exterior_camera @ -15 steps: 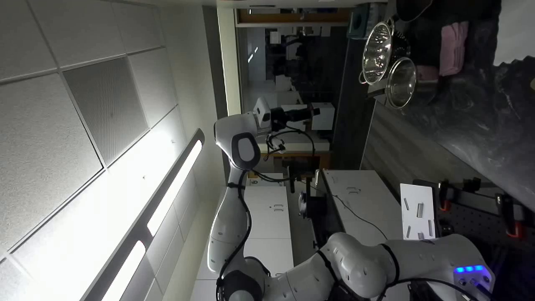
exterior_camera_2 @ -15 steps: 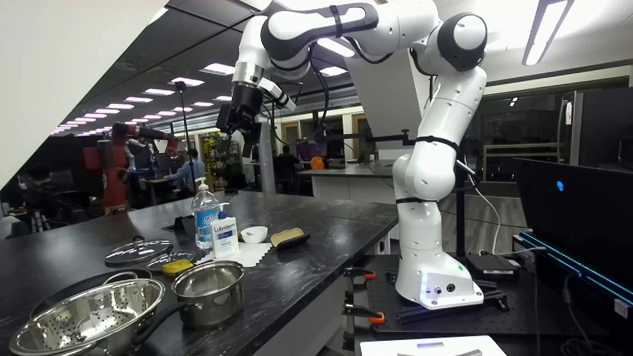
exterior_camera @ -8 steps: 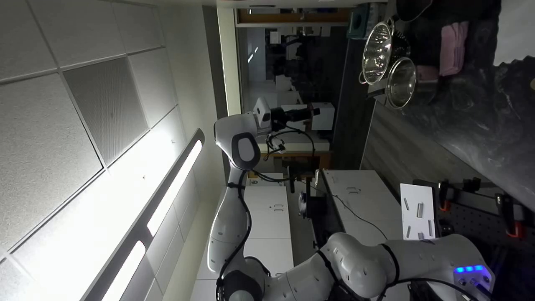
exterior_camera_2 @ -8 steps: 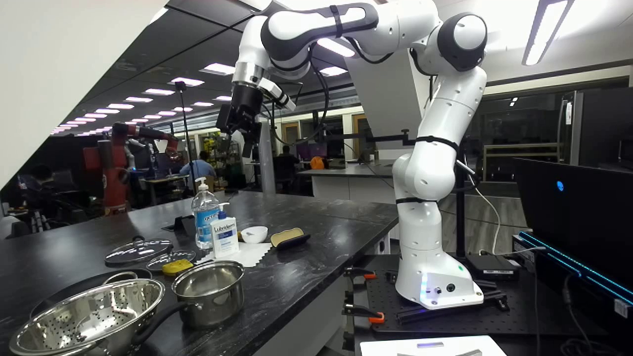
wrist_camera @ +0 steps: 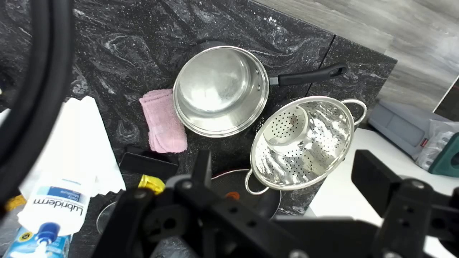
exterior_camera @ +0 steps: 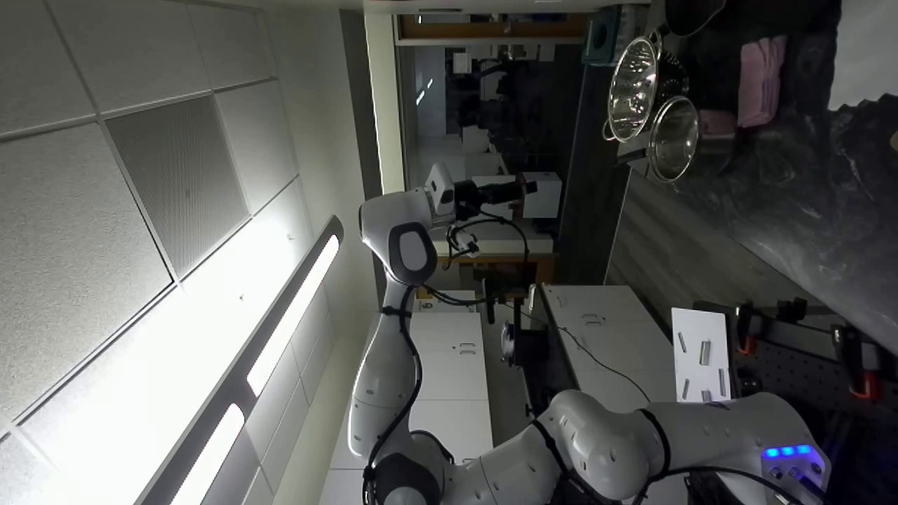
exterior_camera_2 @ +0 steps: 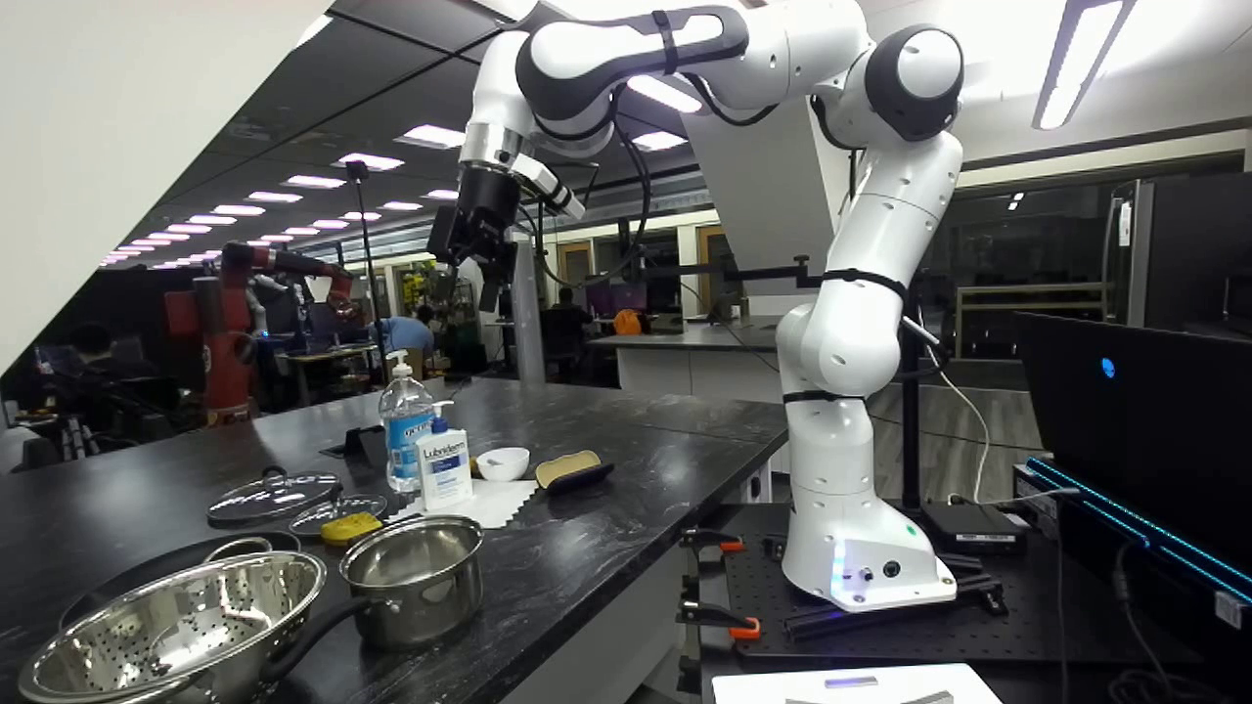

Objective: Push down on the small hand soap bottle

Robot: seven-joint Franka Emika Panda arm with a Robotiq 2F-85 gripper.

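Dark and veined with pale streaks, the worktop [exterior_camera_2: 636, 416] carried the small pump bottle [exterior_camera_2: 446, 471], which stood upright on a white sheet [exterior_camera_2: 504, 502] in an exterior view. Its body was white and broad-shouldered, with "Lubriderm" in dark letters above a blue panel; from a blue collar rose a white nozzle. Just behind it was a taller clear bottle [exterior_camera_2: 402, 435] with a blue label, and near both stood a white bowl [exterior_camera_2: 504, 472]. Farther out, the wrist view showed a folded pink cloth [wrist_camera: 165, 123] beside a steel saucepan [wrist_camera: 220, 89], then a colander [wrist_camera: 315, 157]. Higher up, well apart from the bottles, hung the end effector [wrist_camera: 281, 172], released, its jaws spread wide.
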